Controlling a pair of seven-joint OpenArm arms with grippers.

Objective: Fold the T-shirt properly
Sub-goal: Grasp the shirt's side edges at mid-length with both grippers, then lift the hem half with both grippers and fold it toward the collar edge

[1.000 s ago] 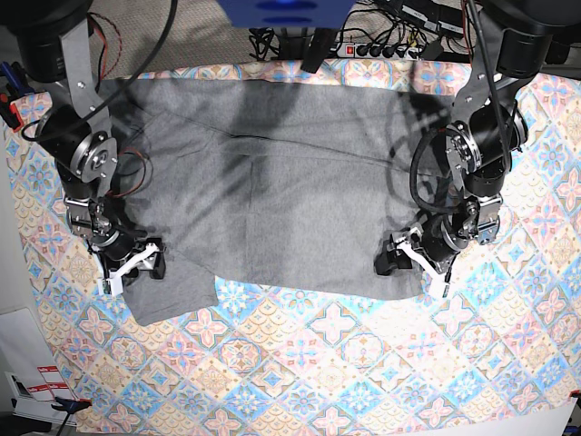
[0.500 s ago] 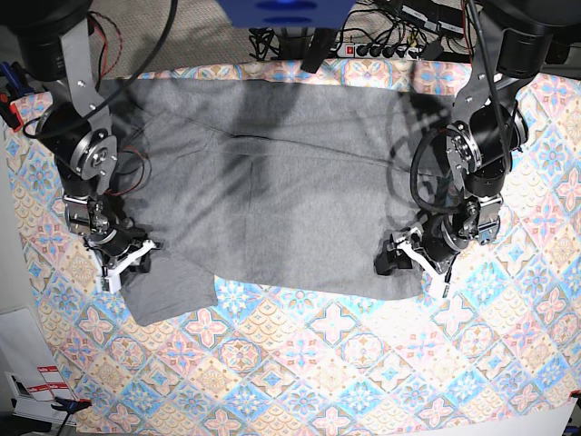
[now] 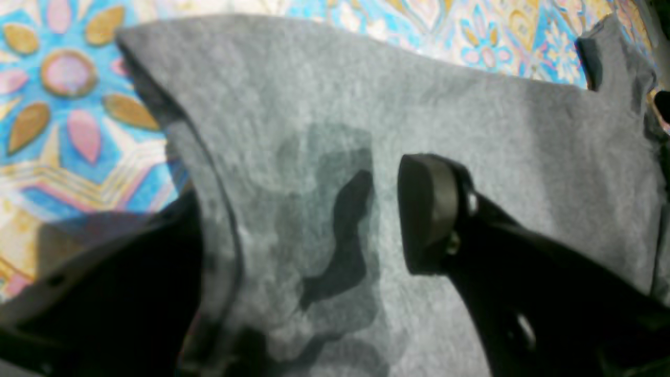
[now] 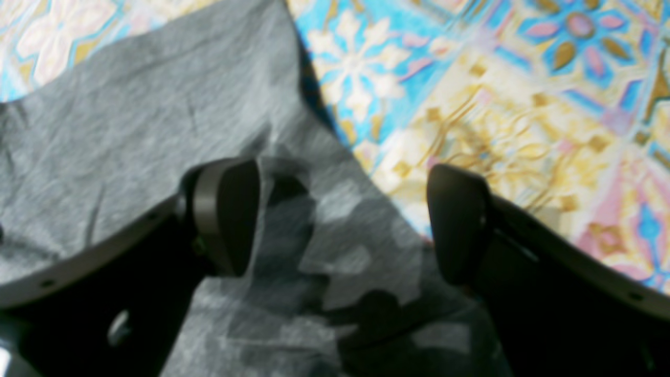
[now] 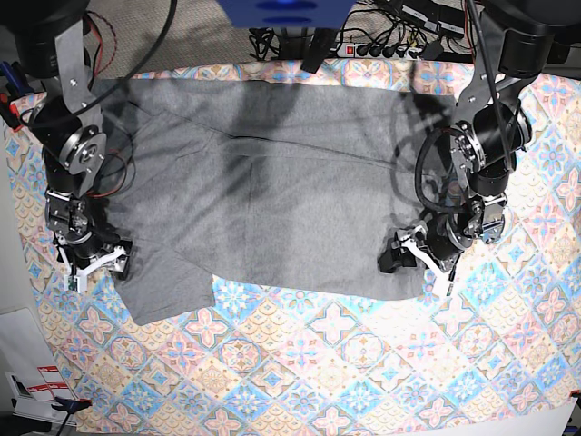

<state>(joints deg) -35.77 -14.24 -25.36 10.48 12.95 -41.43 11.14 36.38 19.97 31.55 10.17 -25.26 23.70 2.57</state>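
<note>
The grey T-shirt (image 5: 281,182) lies spread flat on the patterned tablecloth (image 5: 345,363), its body wide across the middle and one sleeve (image 5: 168,291) sticking out at the lower left. My right gripper (image 5: 93,261) is low at the shirt's left edge. In the right wrist view it (image 4: 343,225) stands open, with the shirt's edge (image 4: 335,173) lying flat between its fingers. My left gripper (image 5: 419,259) sits at the shirt's lower right corner. In the left wrist view it (image 3: 309,220) is open and straddles the hem (image 3: 209,209), one pad (image 3: 426,209) over the cloth.
A power strip (image 5: 381,47) and cables lie beyond the table's far edge. White papers (image 5: 27,363) sit off the table at the lower left. Bare tablecloth stretches along the front below the shirt.
My right gripper has opened and drawn back to the left, off the sleeve toward the shirt's left edge. The left arm has hardly moved.
</note>
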